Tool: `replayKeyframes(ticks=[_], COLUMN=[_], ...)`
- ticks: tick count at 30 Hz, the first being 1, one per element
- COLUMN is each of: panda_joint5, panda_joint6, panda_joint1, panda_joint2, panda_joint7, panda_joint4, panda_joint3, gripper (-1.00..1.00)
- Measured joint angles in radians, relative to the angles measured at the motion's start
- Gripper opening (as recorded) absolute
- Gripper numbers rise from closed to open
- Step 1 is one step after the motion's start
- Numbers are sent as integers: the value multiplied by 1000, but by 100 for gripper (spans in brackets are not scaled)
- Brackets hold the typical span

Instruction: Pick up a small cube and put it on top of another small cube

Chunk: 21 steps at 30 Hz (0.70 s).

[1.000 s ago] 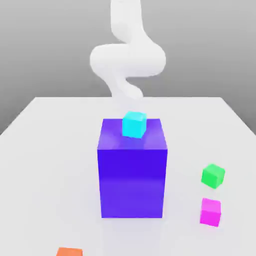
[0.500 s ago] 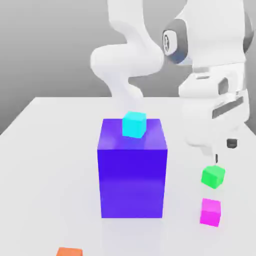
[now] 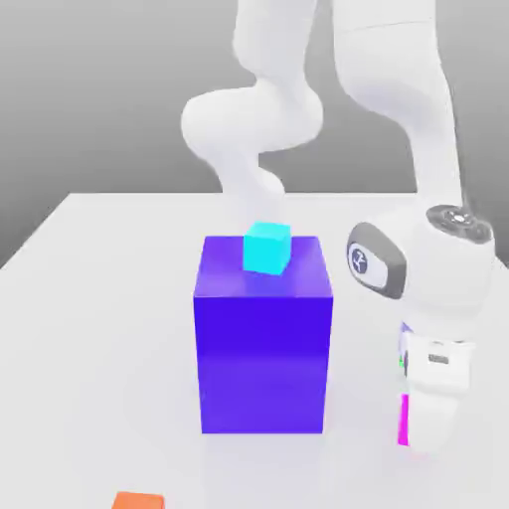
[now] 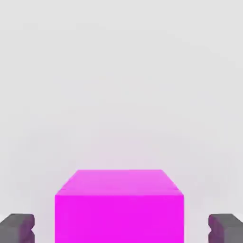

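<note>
- Claw [image 4: 121, 228] is down at table level with its dark fingertips [image 4: 16, 228] one on each side of the small magenta cube [image 4: 118, 213]. A visible gap separates each fingertip from the cube's side faces, so the jaws stand open around it and grip nothing yet.
- Magenta cube sits flat on the white table [image 3: 99, 298]. In the exterior view only a thin strip of it [image 3: 404, 418] shows past the lowered hand, toward that view's right of the big blue-purple block [image 3: 263, 348].
- Green cube [image 3: 401, 363], the stacking target, is just beyond the magenta one. It is almost wholly hidden by the hand, and only a faint green edge shows.
- Judged progress: the approach and alignment look done. Closing, lifting, carrying across and setting down on the green cube are all left.
- Cyan cube [image 3: 266, 247] on top of the block and the orange cube [image 3: 137, 500] at the near edge play no part.
</note>
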Motion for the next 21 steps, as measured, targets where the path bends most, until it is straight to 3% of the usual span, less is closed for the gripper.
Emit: replayKeyframes(ticks=[4,10,16,21], panda_joint5=[-2,34,158,186], panda_joint6=[1,-146,-194,-226], panda_joint1=[0,-9,78,156], panda_joint2=[2,-186,-330,-448], panda_joint7=[2,-10,165,381], panda_joint4=[0,-41,-135,-218], panda_joint3=[0,24,98,133], gripper=[-100,-100,-100,-100])
